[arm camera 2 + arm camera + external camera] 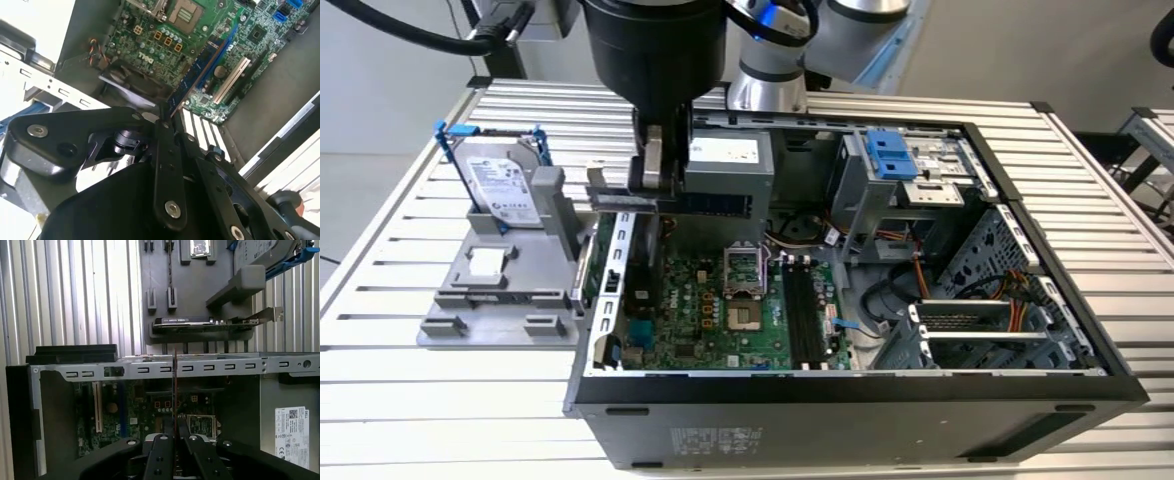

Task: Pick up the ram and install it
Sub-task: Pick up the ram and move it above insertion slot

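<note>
Dark green-blue, the ram point(718, 204) hangs in the gripper point(660, 190) over the open PC case point(854, 385), toward its far-left corner in the exterior view. The jaws are closed down tight near the middle of the stick. The rest pokes out level toward the exterior view's left and right, w/ the board standing on its edge.

It sits up near the case rim, above the green motherboard point(707, 300) and not touching it. The long black slots point(803, 315) lie lower, nearer and further right, well apart from the stick.

In the second wrist view the ram point(195, 75) runs out from between the fingertips of the gripper point(167, 117) across the board below. In the first wrist view the ram point(175, 390) shows edge-on as a thin line rising from the gripper point(175, 432).

On the slatted metal table point(454, 400), just left of the case in the exterior view, is a grey holder point(494, 300). A silver hard drive point(500, 185) in a blue frame stands tilted in it.
</note>
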`<state>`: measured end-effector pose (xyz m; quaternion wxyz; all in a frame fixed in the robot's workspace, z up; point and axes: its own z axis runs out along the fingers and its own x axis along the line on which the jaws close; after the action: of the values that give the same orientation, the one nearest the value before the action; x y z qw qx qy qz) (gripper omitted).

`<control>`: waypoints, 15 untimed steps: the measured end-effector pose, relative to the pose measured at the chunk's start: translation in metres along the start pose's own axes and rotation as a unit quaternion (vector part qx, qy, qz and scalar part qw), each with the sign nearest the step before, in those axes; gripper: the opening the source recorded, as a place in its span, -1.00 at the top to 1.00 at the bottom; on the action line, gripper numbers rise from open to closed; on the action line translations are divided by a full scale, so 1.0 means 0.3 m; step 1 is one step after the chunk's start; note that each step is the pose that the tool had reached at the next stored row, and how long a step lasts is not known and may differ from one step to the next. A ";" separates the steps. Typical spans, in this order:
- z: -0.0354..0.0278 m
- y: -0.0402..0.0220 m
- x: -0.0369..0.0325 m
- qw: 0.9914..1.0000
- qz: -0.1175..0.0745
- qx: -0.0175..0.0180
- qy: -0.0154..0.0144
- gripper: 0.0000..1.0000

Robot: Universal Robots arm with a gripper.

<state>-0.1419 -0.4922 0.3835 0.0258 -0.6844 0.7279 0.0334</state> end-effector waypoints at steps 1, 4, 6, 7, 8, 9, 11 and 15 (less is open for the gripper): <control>0.002 -0.002 0.000 1.000 0.000 0.000 0.000 1.00; 0.009 -0.009 0.000 1.000 0.000 0.000 0.000 1.00; 0.014 -0.014 0.000 1.000 0.000 0.000 0.000 1.00; 0.016 -0.017 0.000 1.000 0.000 0.000 0.000 1.00; 0.017 -0.021 0.000 1.000 0.000 0.000 0.000 1.00; 0.018 -0.024 0.000 1.000 0.000 0.000 0.000 1.00; 0.020 -0.034 0.000 1.000 0.000 0.000 0.000 1.00; 0.023 -0.059 -0.002 1.000 0.000 0.000 0.000 1.00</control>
<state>-0.1242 -0.4922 0.3763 0.0257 -0.6844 0.7279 0.0334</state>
